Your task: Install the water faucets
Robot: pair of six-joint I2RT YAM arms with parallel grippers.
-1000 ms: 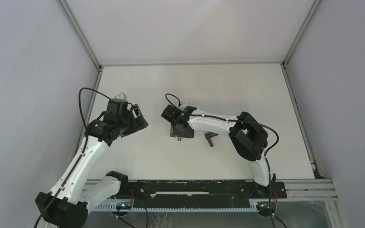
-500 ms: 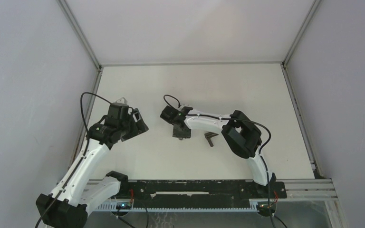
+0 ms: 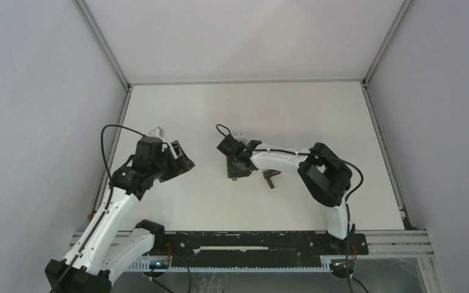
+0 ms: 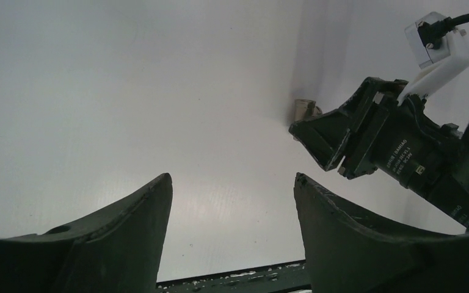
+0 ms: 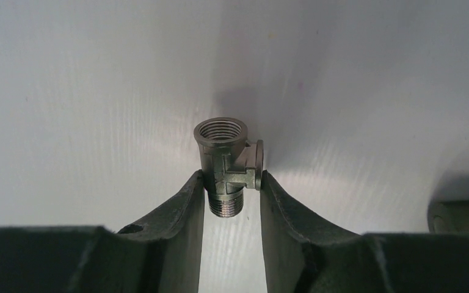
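White matte flat counter (image 3: 250, 110): carries the parts.
Black two-fingered left pincer (image 4: 232, 183): fingers wide apart, empty, well apart from both parts.
Black two-fingered right pincer (image 5: 230, 178): clamped on the fitting's lower body, just above its outer thread.
Dark grey-brown metal T-shaped tap piece with thin lever (image 3: 272, 178): lies loose on the counter, just beside the right pincer.
Small silvery-grey metal threaded tee fitting (image 5: 223, 162): held between the fingers, open threaded mouth pointing away from the pincer. Probably rigid, dense for its size and slick on rounded faces. Best gripped on the plain body, leaving the threads free.
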